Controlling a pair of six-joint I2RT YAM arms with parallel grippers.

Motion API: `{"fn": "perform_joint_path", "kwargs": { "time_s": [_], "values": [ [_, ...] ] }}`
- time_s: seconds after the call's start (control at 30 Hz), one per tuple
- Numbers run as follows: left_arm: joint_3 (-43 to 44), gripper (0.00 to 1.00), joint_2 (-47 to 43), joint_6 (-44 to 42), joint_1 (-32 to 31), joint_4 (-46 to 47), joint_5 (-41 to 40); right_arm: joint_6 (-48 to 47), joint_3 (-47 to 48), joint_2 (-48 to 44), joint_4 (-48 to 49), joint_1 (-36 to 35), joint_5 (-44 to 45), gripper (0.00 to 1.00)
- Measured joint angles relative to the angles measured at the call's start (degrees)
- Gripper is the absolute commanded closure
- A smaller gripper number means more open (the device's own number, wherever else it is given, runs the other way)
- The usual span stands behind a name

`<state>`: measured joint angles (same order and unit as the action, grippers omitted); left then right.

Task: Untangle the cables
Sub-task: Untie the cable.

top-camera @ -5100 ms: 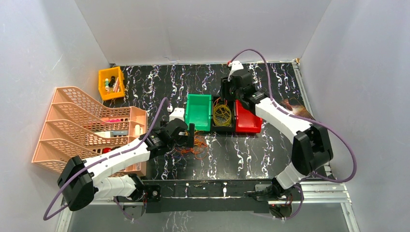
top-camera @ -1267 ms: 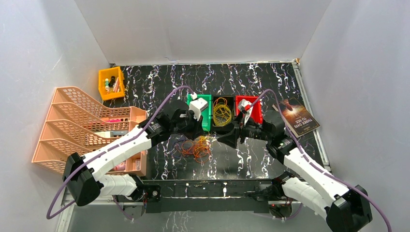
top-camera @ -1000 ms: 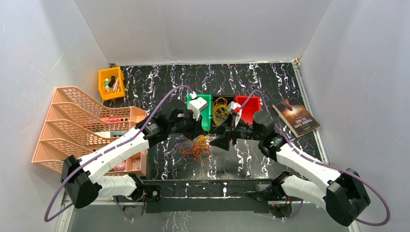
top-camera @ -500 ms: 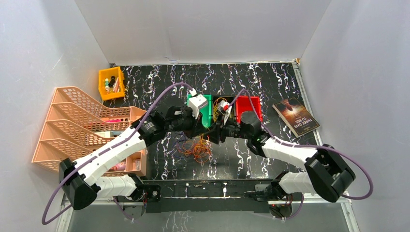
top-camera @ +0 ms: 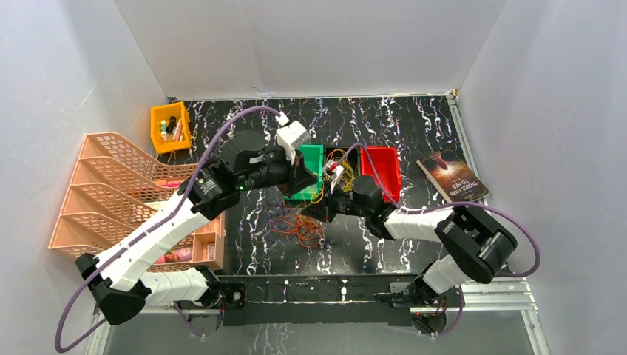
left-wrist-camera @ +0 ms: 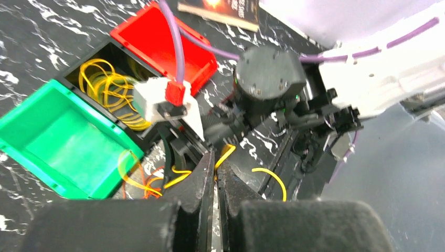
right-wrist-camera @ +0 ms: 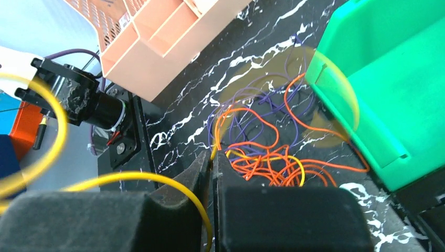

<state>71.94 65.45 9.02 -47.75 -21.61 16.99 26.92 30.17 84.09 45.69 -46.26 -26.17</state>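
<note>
Left fingers (left-wrist-camera: 202, 184) and right fingers (right-wrist-camera: 202, 169) each pinch a yellow cable (right-wrist-camera: 137, 175) tight; orange-purple cable tangle (right-wrist-camera: 262, 157) sits on the counter (right-wrist-camera: 183, 128) beside the green bin (right-wrist-camera: 399, 105).

From above, the left arm (top-camera: 251, 171) covers part of the green bin (top-camera: 313, 157), and the heaped cables (top-camera: 299, 229) are too thin to follow strand by strand. What sits in the small yellow bin (top-camera: 156, 129) is too tiny to name (same for the lettering on the book (top-camera: 452, 180)). At the left wrist, a white camera block (left-wrist-camera: 152, 102) hides a corner of the black bin (left-wrist-camera: 107, 52), and the left gripper (left-wrist-camera: 215, 167) blurs dark toward the bottom edge. At the right wrist, one yellow strand (right-wrist-camera: 131, 178) smears out of focus up close; the peach rack (right-wrist-camera: 173, 37) runs off the top.
</note>
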Motion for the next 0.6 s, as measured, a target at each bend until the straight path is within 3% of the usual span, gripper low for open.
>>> {"fn": "perform_joint_path", "kwargs": {
  "time_s": [0.23, 0.6],
  "values": [
    [8.2, 1.00, -1.5, 1.1, 0.0, -2.9, -9.2, 1.2, -4.3, -0.4, -1.1, -2.2, 3.3, 0.90],
    [18.6, 1.00, -0.3, 0.4, 0.0, -6.3, -19.5, 0.6, -13.2, -12.2, -10.9, -2.5, 11.3, 0.93]
  ]
}}
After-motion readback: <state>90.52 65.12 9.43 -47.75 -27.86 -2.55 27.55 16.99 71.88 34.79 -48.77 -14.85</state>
